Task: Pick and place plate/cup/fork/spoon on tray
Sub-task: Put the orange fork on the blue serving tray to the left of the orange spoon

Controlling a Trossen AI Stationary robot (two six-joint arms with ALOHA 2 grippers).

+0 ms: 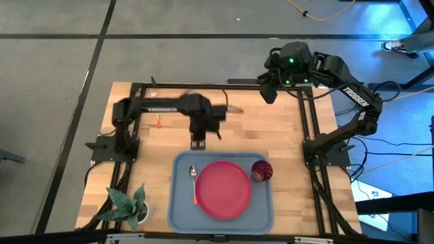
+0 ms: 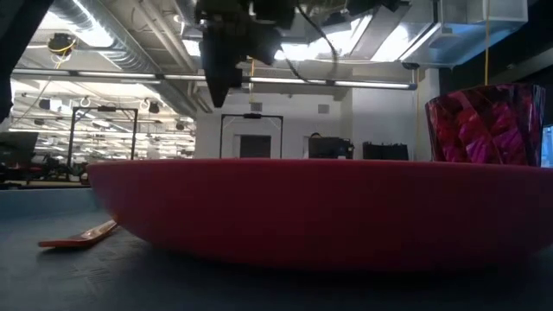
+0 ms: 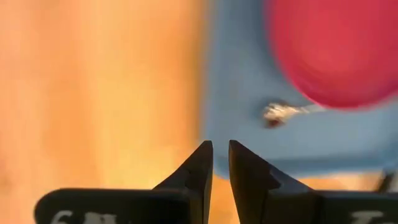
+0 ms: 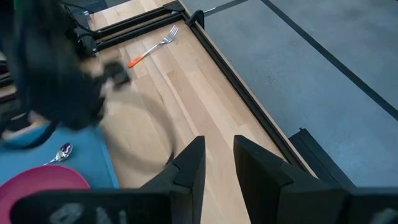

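The grey-blue tray (image 1: 180, 213) lies at the table's near middle. On it rest the pinkish-red plate (image 1: 224, 188), the dark red cup (image 1: 262, 170) at its far right corner, and the spoon (image 1: 194, 181) left of the plate. The fork (image 4: 155, 45) lies on the wood near the far left corner; in the high view only its orange handle end (image 1: 158, 123) shows below the left arm. My left gripper (image 1: 198, 143) is slightly open and empty, raised over bare wood just beyond the tray's far edge. My right gripper (image 4: 219, 155) waits slightly open at the far right corner.
A small potted plant (image 1: 129, 207) stands at the near left corner. A black frame (image 1: 308, 115) runs along the table's edges. Bare wood lies between the tray and the far edge. The floor drops off beyond the far edge (image 4: 298, 68).
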